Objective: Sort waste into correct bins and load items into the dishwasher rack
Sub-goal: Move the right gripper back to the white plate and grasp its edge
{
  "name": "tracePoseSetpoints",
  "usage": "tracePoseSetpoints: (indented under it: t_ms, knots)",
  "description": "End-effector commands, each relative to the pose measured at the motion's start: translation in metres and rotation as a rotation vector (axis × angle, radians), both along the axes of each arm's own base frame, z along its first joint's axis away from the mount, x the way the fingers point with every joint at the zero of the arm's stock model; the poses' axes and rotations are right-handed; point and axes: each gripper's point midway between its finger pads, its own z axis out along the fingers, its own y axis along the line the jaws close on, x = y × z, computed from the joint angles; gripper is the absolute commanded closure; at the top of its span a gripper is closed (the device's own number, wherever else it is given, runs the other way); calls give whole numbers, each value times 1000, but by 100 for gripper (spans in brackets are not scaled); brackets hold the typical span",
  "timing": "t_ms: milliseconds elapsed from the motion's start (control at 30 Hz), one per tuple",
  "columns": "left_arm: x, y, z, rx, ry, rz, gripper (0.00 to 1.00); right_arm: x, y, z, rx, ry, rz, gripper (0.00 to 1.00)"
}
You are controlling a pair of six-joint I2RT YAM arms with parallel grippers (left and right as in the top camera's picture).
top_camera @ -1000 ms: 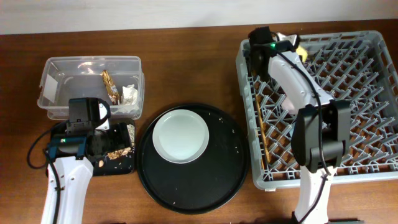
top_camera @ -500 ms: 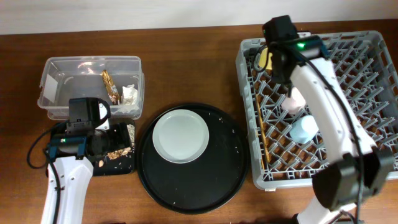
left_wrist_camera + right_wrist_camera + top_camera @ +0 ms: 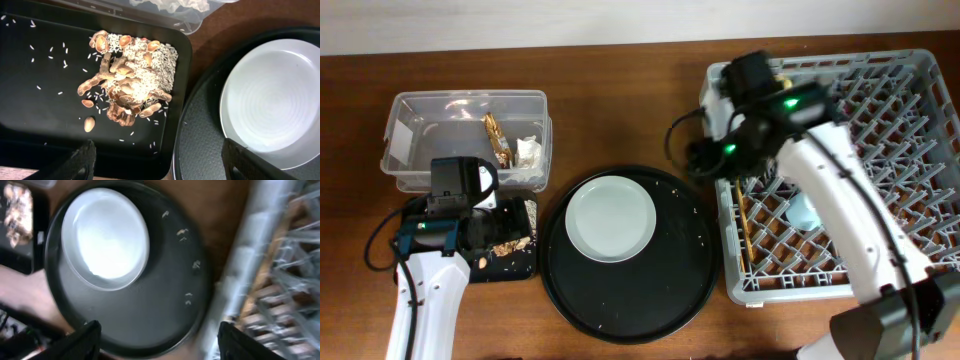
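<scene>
The pale plate (image 3: pixel 610 218) lies on the round black tray (image 3: pixel 690 270); it also shows in both wrist views, plate (image 3: pixel 277 100) and plate (image 3: pixel 105 237). Brownish food scraps (image 3: pixel 127 75) with rice sit in the shallow black bin (image 3: pixel 30 100). The clear bin (image 3: pixel 465 135) holds a gold wrapper (image 3: pixel 497 140) and a napkin (image 3: pixel 527 152). My left gripper (image 3: pixel 505 228) (image 3: pixel 160 167) hangs open over the black bin's right edge. My right gripper (image 3: pixel 698 160) (image 3: pixel 160 347) is open and empty, between the round tray and the dishwasher rack (image 3: pixel 910 120). Chopsticks (image 3: pixel 740 215) and a blue cup (image 3: pixel 807 210) lie in the rack.
The round tray (image 3: pixel 165 305) carries scattered crumbs near its right rim. The rack's grey wall (image 3: pixel 250 265) stands close to my right gripper. My right arm (image 3: pixel 840 200) crosses above the rack's left half, hiding part of it. Bare brown table lies between the bins and the wall.
My right gripper has opened and swung out of the rack's far-left corner, leftward and nearer, to the gap beside the round tray. The left arm has not moved.
</scene>
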Motion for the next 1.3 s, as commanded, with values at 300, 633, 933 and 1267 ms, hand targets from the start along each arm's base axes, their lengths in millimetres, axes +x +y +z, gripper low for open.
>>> tracePoseSetpoints:
  t_ms: [300, 633, 933, 1267]
  knots:
    - [-1, -1, -1, -18, 9, 7, 20, -30, 59, -133, -74, 33, -56, 24]
    - [-1, -1, -1, -18, 9, 7, 21, -39, 76, -177, -111, 126, -124, 67]
    - [-1, -1, -1, -18, 9, 7, 20, -42, 60, -173, -160, 141, -150, 96]
    - [-1, -1, -1, -18, 8, 7, 20, -45, 79, -160, -13, 189, -102, 37]
